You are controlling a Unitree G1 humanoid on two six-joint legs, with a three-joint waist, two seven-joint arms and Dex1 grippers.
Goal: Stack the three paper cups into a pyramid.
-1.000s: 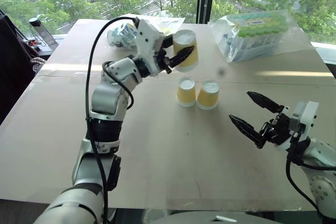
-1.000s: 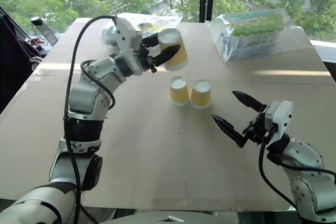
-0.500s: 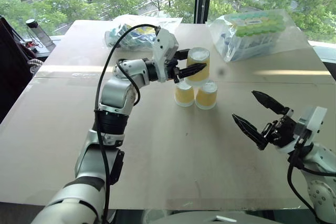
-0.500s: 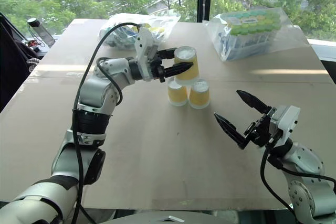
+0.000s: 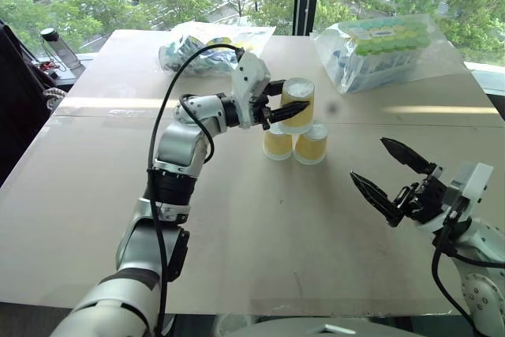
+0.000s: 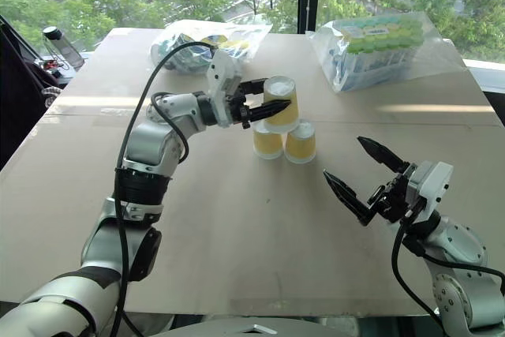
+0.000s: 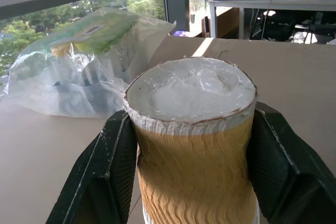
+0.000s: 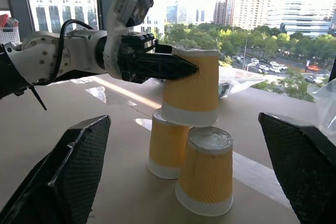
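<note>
On the pale brown tabletop [image 5: 252, 226], two small tapered paper cups with yellow-orange ribbed sides stand upside down, white bases up, touching side by side near the middle: the left base cup [image 5: 277, 144] and the right base cup [image 5: 312, 144]. The third yellow-orange paper cup [image 5: 297, 106], also inverted, is gripped by the left gripper [image 5: 284, 102] — its two black fingers [image 7: 113, 166] press against opposite sides of the cup, just below the white base. This cup sits above the pair, over the left one and the seam between them; from the right wrist view its rim looks to rest on or just over the left base cup [image 8: 168, 142], though actual contact cannot be made out.

The right gripper [image 5: 392, 181] hangs over the near right part of the table, well apart from the cups, its black fingers spread wide and holding nothing — pointed toward the stack.

At the far right lies a clear plastic bag of green-topped packages [image 5: 384, 49]; at the far left, just behind the left arm, a crumpled clear bag [image 5: 189, 53].
</note>
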